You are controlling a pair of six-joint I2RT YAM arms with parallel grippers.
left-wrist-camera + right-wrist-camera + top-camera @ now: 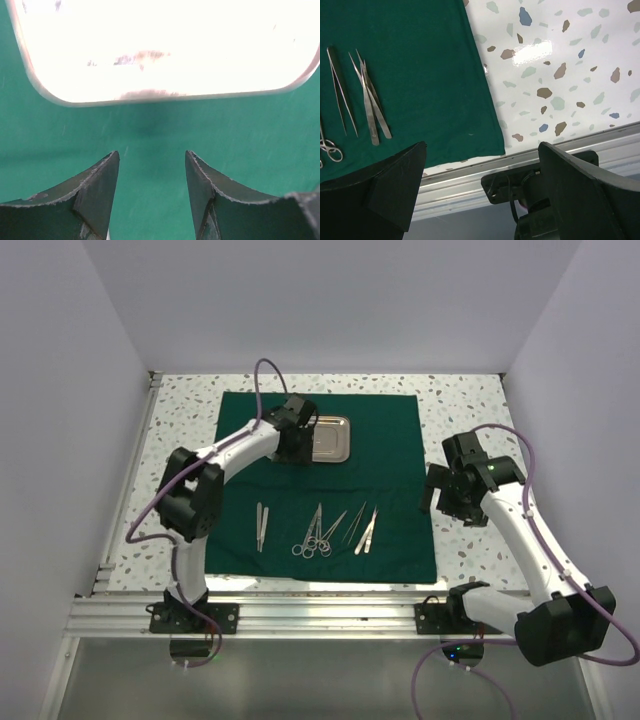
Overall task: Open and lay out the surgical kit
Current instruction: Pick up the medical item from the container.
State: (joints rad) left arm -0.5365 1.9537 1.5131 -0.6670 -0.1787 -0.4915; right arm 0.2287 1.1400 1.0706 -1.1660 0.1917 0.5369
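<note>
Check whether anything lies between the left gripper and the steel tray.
Nothing visible does. Only bare green drape lies between the part-open left gripper and the near rim of the steel tray.

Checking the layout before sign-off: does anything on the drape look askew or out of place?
Only two things: the ring-handled instruments in the middle of the row cross and overlap at their handles, and two tweezers at the right end cross, while the left tweezers lie clear of them. The drape is flat and the tray sits square.

Everything is lit brightly. The steel tray (165, 45) is blown out white at 12 o'clock; glare is seen on the table (532, 52) at 1 o'clock.
</note>
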